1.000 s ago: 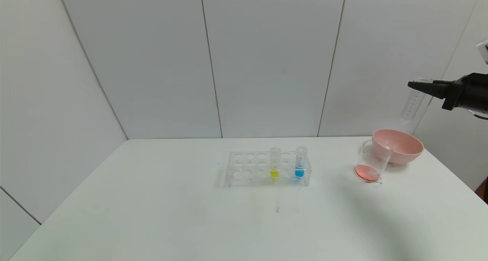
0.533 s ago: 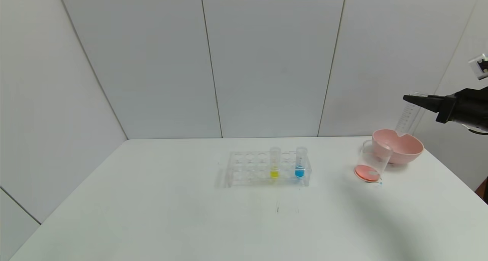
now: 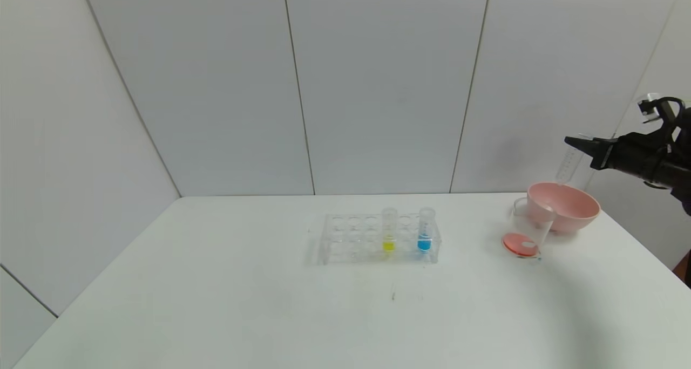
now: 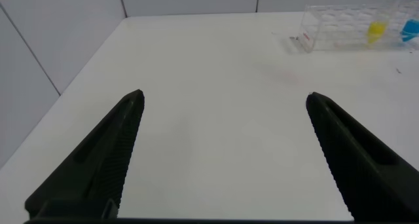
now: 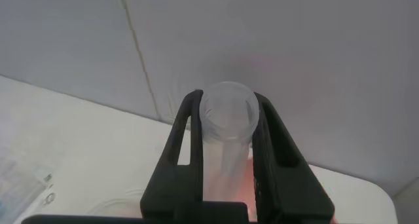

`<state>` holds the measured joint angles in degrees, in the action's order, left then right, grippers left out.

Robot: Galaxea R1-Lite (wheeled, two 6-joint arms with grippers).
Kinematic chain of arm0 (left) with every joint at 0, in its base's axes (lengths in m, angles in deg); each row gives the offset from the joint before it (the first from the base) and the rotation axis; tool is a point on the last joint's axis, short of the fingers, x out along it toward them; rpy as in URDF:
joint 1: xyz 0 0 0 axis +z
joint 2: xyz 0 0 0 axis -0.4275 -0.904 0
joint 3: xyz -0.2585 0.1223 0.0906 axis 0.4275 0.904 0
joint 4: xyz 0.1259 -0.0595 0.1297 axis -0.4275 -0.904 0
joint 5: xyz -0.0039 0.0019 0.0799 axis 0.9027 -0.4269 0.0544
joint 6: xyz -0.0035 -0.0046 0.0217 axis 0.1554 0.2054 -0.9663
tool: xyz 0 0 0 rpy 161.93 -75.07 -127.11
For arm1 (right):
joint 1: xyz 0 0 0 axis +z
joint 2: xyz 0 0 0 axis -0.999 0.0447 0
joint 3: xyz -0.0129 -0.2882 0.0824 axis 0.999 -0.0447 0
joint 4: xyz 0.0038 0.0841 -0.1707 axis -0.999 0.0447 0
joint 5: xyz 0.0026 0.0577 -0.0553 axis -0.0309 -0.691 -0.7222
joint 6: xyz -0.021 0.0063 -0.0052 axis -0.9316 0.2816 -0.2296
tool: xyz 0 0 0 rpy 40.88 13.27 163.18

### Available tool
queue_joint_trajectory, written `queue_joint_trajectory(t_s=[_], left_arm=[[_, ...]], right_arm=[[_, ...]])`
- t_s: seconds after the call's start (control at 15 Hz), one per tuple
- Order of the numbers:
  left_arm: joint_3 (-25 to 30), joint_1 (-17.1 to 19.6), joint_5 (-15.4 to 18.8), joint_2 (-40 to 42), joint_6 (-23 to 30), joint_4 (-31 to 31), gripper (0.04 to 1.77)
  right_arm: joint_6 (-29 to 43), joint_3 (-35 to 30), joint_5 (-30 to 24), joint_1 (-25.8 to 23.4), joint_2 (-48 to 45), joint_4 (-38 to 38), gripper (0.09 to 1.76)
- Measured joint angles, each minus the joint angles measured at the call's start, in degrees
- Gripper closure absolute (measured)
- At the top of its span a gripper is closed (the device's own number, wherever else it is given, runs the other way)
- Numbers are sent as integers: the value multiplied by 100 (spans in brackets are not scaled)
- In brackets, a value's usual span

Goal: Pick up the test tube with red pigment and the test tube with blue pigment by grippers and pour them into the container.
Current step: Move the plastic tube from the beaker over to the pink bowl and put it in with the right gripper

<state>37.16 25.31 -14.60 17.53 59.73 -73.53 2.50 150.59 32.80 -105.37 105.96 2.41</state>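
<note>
Now right gripper (image 3: 573,142) jaws clamp emptied test tube (image 3: 567,165) above pink bowl (image 3: 573,211); container (image 3: 526,234) holds red; left gripper (image 4: 222,152) jaws wide.

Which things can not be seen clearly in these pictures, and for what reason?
- Lower end of the emptied test tube, head view: hidden behind the pink bowl rim, so touching or not is unclear.
- Right gripper arm, head view: cut by the picture edge.
- Container, right wrist view: blocked by the gripper fingers.
- Blue tube, left wrist view: cut at the edge.

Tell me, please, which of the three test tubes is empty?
The tube in the right gripper above the pink bowl; the racked two hold yellow and blue liquid.
</note>
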Motion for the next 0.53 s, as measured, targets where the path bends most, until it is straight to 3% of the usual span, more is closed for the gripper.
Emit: queue_joint_trajectory(t_s=[0.27,0.53], left_arm=[[0,0,0,0,0,-5,5],[0,0,0,0,0,-5,5]], right_arm=[[-49,758,388,-34,750,20,136],[-71,874,401,-23,1007,12,136]])
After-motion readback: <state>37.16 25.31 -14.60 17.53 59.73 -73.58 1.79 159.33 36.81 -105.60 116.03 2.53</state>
